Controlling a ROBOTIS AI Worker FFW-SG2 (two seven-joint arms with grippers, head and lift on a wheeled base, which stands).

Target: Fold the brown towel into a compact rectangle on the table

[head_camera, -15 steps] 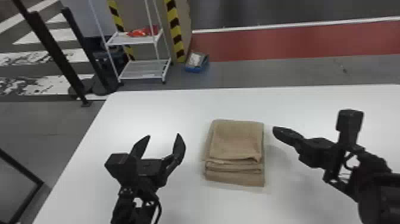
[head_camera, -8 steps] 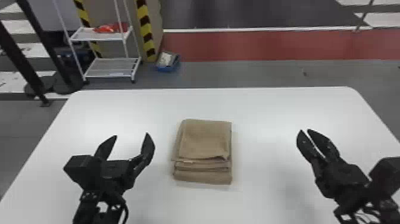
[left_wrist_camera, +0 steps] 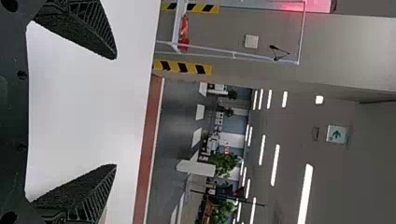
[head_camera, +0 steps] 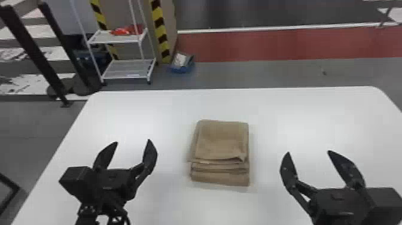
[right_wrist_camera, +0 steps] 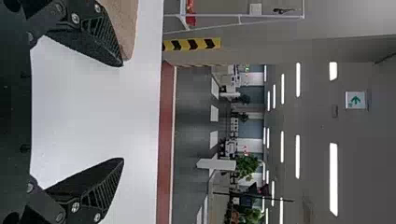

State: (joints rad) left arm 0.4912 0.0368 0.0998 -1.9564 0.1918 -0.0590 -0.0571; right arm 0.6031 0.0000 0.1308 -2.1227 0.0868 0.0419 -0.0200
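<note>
The brown towel (head_camera: 222, 140) lies folded in a compact, layered rectangle on the white table (head_camera: 155, 113), its stacked folds facing the near side. To its left, apart from it, my left gripper (head_camera: 131, 141) stands open and empty above the table. My right gripper (head_camera: 308, 152) is to the towel's right, likewise open with nothing held. In the left wrist view the left gripper (left_wrist_camera: 116, 112) has its fingers wide apart. In the right wrist view the right gripper (right_wrist_camera: 123, 112) is spread, and part of the towel (right_wrist_camera: 122, 23) shows beyond one finger.
Beyond the table's far edge stand a white wire shelf (head_camera: 128, 68) with a red item on it and a blue bin (head_camera: 182, 63) on the floor. Black posts (head_camera: 33, 51) rise past the far left corner.
The right gripper has turned, from fingers looking close together earlier to wide open now. The head view has shifted, moving everything across it. The towel keeps its folded shape.
</note>
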